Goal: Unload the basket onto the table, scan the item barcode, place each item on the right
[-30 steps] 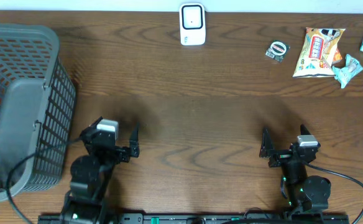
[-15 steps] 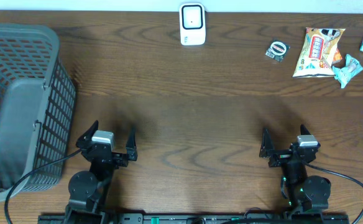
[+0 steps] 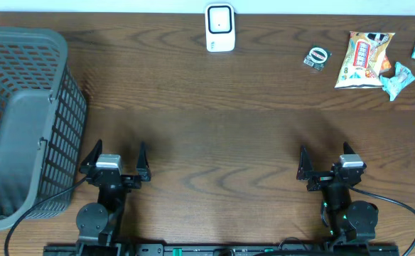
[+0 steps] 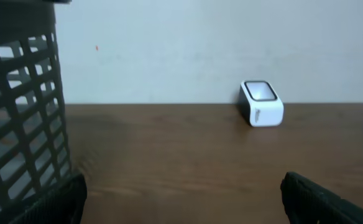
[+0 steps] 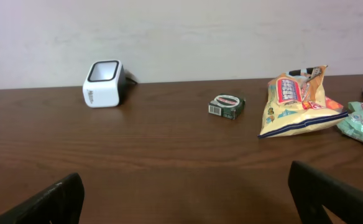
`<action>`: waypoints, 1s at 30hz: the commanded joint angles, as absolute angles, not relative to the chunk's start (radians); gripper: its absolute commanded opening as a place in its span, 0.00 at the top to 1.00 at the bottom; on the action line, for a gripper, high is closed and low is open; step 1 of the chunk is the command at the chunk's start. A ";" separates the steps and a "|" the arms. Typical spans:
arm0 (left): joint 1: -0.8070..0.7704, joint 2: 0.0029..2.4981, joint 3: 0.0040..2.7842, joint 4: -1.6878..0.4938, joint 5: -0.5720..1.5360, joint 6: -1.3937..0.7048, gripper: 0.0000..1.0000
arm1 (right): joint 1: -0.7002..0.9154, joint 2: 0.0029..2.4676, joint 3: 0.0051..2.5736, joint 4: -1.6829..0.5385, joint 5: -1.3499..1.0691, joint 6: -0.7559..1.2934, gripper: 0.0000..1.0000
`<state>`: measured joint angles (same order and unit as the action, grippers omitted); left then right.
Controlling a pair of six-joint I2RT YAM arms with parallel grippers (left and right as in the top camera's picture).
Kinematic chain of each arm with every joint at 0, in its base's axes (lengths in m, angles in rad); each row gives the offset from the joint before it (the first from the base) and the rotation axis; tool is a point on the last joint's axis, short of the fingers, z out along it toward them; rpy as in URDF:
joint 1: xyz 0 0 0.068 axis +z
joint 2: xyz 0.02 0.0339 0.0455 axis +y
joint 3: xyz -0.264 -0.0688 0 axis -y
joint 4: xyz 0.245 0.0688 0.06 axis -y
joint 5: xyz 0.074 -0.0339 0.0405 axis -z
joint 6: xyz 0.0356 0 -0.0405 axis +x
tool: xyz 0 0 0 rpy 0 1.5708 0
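We saw the left gripper [image 3: 118,151] and right gripper [image 3: 324,153] at the near edge, jaws spread, empty. The scanner [image 3: 220,27] sat far centre. The snack bag [image 3: 364,58], small tin [image 3: 318,57] and teal packets [image 3: 398,78] lay far right.

both arms folded back low over their bases, left gripper [image 3: 119,151] and right gripper [image 3: 325,155] pointing forward and roughly level, jaws spread wide on both, both empty, black fingertips just showing in the bottom corners of each wrist view
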<state>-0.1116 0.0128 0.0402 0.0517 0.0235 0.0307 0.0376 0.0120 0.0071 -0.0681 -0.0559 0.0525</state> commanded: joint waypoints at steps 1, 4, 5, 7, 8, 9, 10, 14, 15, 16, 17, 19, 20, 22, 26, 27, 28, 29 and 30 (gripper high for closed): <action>-0.091 0.001 0.004 0.092 0.017 0.040 0.02 | 0.031 0.006 0.006 -0.072 -0.056 0.066 0.01; -0.073 0.001 0.004 0.086 0.019 0.040 0.02 | 0.031 0.006 0.006 -0.072 -0.056 0.066 0.01; -0.069 0.001 0.004 0.081 0.019 0.040 0.02 | 0.031 0.006 0.006 -0.072 -0.056 0.066 0.01; -0.057 0.001 0.004 0.051 0.019 0.041 0.03 | 0.031 0.006 0.006 -0.072 -0.056 0.066 0.01; -0.049 0.001 0.004 0.026 0.019 0.040 0.03 | 0.031 0.006 0.006 -0.072 -0.056 0.066 0.01; -0.042 0.001 0.004 -0.001 0.019 0.040 0.02 | 0.031 0.006 0.006 -0.072 -0.056 0.066 0.01; -0.036 0.001 0.004 -0.024 0.020 0.040 0.02 | 0.031 0.006 0.006 -0.072 -0.056 0.066 0.01; -0.018 0.001 0.004 -0.068 0.050 0.052 0.03 | 0.031 0.006 0.006 -0.072 -0.056 0.066 0.01; -0.018 0.001 0.004 -0.068 0.050 0.052 0.03 | 0.031 0.006 0.006 -0.072 -0.056 0.066 0.01; -0.018 0.001 0.004 -0.068 0.050 0.052 0.02 | 0.031 0.006 0.006 -0.072 -0.056 0.066 0.01; -0.018 0.001 0.004 -0.068 0.054 0.051 0.02 | 0.031 0.006 0.006 -0.072 -0.056 0.066 0.01; -0.018 0.001 0.004 -0.068 0.068 0.051 0.02 | 0.031 0.006 0.006 -0.072 -0.056 0.066 0.01; -0.018 0.001 0.004 -0.068 0.076 0.047 0.02 | 0.031 0.006 0.006 -0.072 -0.056 0.066 0.01; -0.018 0.001 0.004 -0.067 0.101 0.047 0.02 | 0.031 0.006 0.006 -0.072 -0.056 0.066 0.01; -0.018 0.001 0.004 -0.067 0.101 0.044 0.02 | 0.031 0.006 0.006 -0.072 -0.056 0.066 0.01; -0.018 0.001 0.004 -0.067 0.101 0.044 0.03 | 0.031 0.006 0.006 -0.072 -0.056 0.066 0.01; -0.018 0.001 0.004 -0.067 0.101 0.044 0.02 | 0.031 0.006 0.006 -0.072 -0.056 0.066 0.01; -0.018 0.001 0.004 -0.067 0.102 0.031 0.02 | 0.031 0.006 0.006 -0.072 -0.056 0.066 0.01; -0.018 0.001 0.004 -0.067 0.102 0.028 0.03 | 0.031 0.006 0.006 -0.072 -0.056 0.066 0.01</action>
